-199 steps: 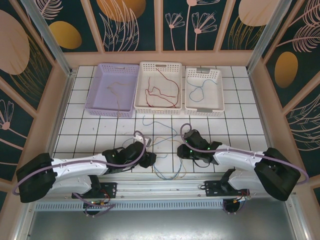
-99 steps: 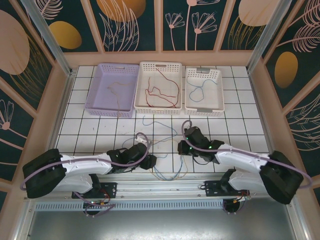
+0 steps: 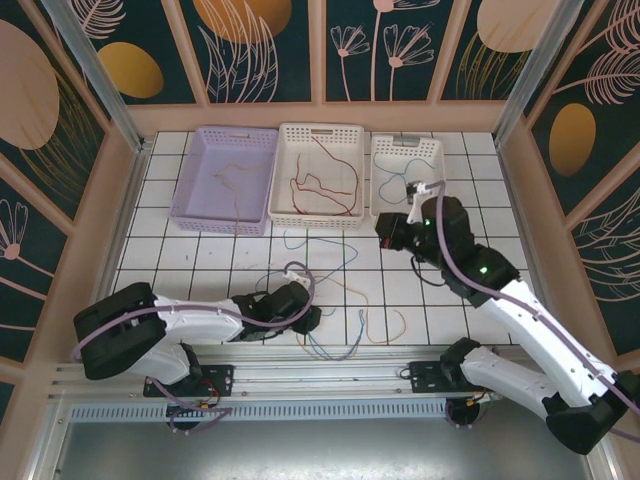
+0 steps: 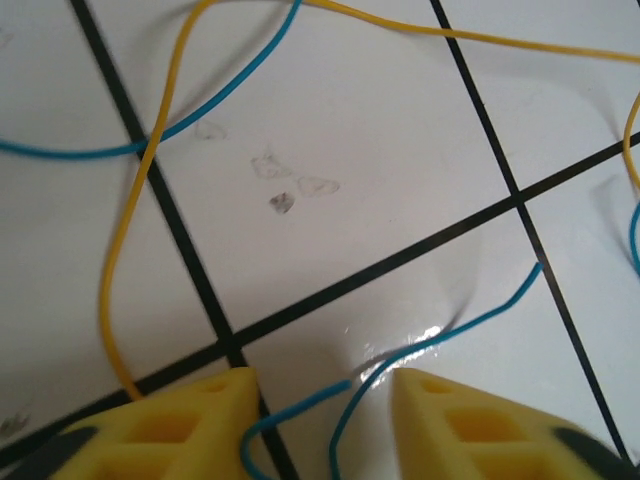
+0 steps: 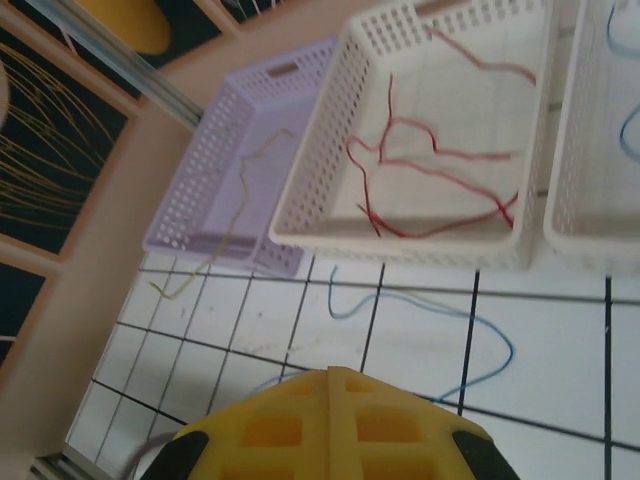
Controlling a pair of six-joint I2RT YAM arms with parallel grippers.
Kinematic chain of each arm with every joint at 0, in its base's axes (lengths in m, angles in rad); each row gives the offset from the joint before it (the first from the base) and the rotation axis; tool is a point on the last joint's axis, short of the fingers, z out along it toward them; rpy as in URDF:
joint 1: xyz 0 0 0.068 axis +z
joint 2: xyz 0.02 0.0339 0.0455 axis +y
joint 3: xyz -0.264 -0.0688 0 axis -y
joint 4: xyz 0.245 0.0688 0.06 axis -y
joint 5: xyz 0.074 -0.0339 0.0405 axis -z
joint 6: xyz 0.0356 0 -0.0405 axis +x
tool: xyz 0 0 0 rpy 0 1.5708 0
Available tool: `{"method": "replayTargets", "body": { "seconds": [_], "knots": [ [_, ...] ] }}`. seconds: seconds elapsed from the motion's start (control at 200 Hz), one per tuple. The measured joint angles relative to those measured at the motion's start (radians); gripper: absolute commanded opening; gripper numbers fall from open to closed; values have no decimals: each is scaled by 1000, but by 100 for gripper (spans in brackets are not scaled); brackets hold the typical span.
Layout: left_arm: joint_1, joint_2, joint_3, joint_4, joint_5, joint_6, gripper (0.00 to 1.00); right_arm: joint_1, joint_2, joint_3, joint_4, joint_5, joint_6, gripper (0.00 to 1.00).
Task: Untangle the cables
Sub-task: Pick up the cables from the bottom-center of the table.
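You swung the right gripper point(image 5: 333, 388) to the basket point(image 3: 376, 185), pinched together — left gripper point(image 4: 320, 385) parted astride a blue cable point(image 4: 450, 330), ends in view.

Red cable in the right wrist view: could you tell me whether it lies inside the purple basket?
No, the red cable lies in the white basket beside the purple basket, which holds a brownish-orange cable.

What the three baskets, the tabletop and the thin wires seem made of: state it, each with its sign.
Lilac basket, middle white basket and right white basket: probably moulded plastic, matt; perforated walls, handle slots. Tabletop: smooth, glossy white with black grid lines, perhaps laminate; glare shows. Blue wire and yellow wire: likely plastic-sheathed, smooth, limp curves.
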Motion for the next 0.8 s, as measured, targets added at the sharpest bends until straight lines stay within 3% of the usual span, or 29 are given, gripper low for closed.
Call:
{"method": "replayTargets", "body": {
  "seconds": [0.085, 0.185, 0.475, 0.801],
  "knots": [
    [0, 42, 28, 16, 0, 6, 18, 0, 12, 93, -24, 0, -27, 0],
    [0, 84, 54, 39, 7, 11, 0, 0, 16, 118, -26, -13, -39, 0],
    [-1, 76, 120, 0, -5, 37, 0, 0, -76, -237, -26, -94, -18, 6],
    [-1, -230, 275, -82, -143, 77, 0, 10, -269, -519, 37, -194, 50, 20]
  ]
}}
